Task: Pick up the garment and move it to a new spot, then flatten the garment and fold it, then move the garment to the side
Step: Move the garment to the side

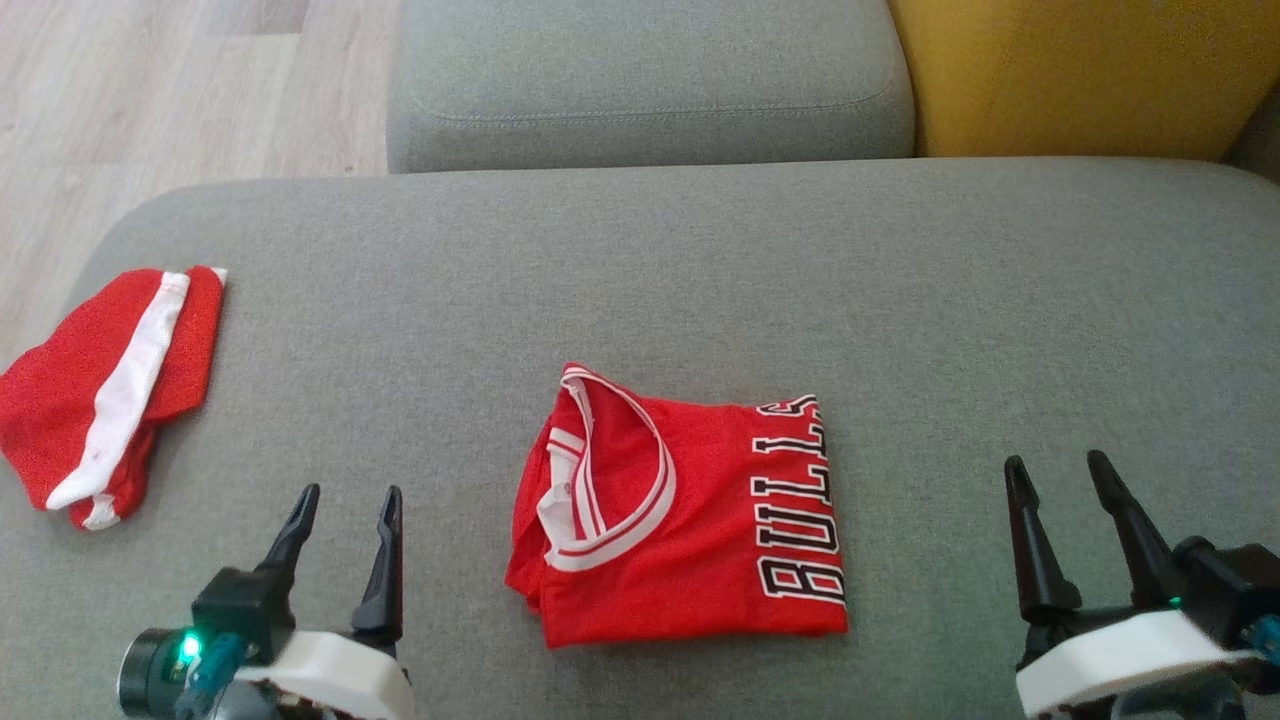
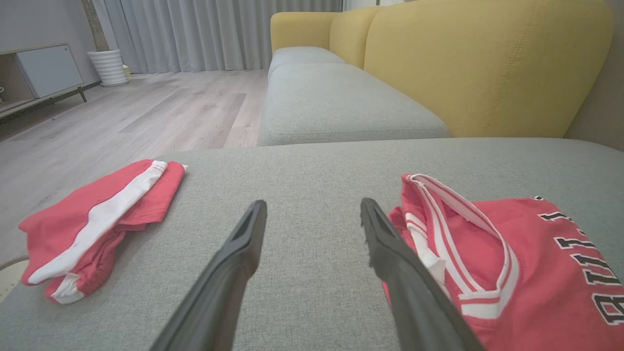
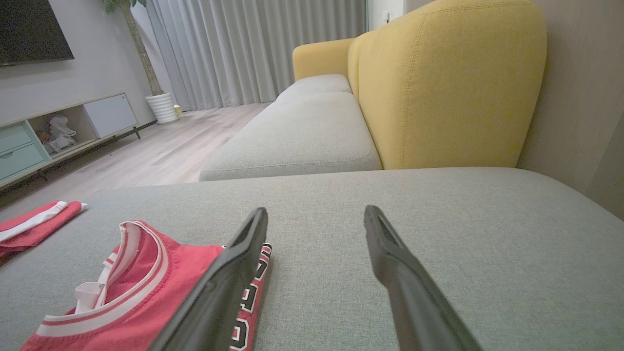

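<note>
Claws sit nearest, low in the head view. The left claw [image 1: 352, 490] is at lower left and the right claw [image 1: 1056, 458] at lower right. Each is released, its 2 dark fingers spread and pointing away over the grey seat [image 1: 700, 250].

Between the 2 claws lies the jersey [image 1: 700, 520], red and folded into a rough rectangle, flat on the seat. Its white-and-red striped collar faces the left claw. The black-and-white "BULLS" lettering runs along the edge toward the right claw. In the head view the jersey is apart from both claws, somewhat closer to the left one. In the left wrist view that claw's right finger crosses the collar side of the jersey, and in the right wrist view that claw's left finger crosses the lettered edge. Whether either touches the cloth I cannot tell from those views.

Farther left, at the seat's rounded edge, rest red shorts [image 1: 100, 390] with a white stripe, loosely bunched and well apart from the jersey.

Beyond the seat is a 2nd grey cushion [image 1: 640, 90], with a yellow backrest [image 1: 1080, 70] on its right and pale wood floor [image 1: 150, 100] on its left. Farthest off are grey curtains [image 2: 219, 34], a white ribbed pot [image 2: 108, 66] and a low cabinet [image 2: 44, 73].
</note>
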Controlling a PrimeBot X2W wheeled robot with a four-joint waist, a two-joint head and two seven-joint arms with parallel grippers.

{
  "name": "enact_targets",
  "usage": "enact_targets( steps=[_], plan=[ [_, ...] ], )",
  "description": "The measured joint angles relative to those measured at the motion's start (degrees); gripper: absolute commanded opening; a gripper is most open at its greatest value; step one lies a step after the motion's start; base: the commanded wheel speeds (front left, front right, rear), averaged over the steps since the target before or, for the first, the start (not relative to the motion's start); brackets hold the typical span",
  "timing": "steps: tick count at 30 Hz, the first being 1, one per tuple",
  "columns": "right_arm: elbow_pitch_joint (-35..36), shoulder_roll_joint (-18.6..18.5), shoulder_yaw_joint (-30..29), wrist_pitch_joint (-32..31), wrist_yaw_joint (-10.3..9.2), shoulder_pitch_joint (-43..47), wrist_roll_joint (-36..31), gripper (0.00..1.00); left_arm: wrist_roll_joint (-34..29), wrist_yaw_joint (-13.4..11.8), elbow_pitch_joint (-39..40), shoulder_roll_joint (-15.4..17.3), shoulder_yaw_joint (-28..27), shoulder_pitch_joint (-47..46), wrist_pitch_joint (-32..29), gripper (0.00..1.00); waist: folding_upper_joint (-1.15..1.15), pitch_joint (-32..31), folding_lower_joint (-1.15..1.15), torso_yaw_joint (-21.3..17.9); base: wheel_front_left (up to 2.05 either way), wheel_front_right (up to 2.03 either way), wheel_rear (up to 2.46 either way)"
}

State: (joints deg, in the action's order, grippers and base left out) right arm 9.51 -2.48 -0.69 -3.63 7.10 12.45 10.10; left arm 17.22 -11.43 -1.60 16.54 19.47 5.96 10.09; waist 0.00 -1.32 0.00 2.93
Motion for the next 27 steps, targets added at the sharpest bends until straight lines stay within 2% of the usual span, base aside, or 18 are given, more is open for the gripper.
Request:
enact_targets(
  steps=[17,22,27],
  plan=[
    [-1.4,0.0,0.0,-0.9,0.00,0.0,-0.1,1.00,0.1,-0.2,0.3,0.2,0.2,-0.1,0.0,1.00,0.00,0.9,0.00,0.8,0.00,0.00,0.00],
    [-5.2,0.0,1.4,-1.3,0.00,-0.8,-0.4,1.00,0.1,-0.1,0.4,0.2,0.4,-1.1,0.2,1.00,0.00,2.8,0.00,1.8,0.00,0.00,0.00],
    [-12.8,0.0,4.6,-1.8,0.00,-6.9,-0.5,1.00,0.1,0.6,0.3,0.0,0.5,-5.1,1.2,1.00,0.00,6.0,0.00,2.8,0.00,0.00,0.00]
  ],
)
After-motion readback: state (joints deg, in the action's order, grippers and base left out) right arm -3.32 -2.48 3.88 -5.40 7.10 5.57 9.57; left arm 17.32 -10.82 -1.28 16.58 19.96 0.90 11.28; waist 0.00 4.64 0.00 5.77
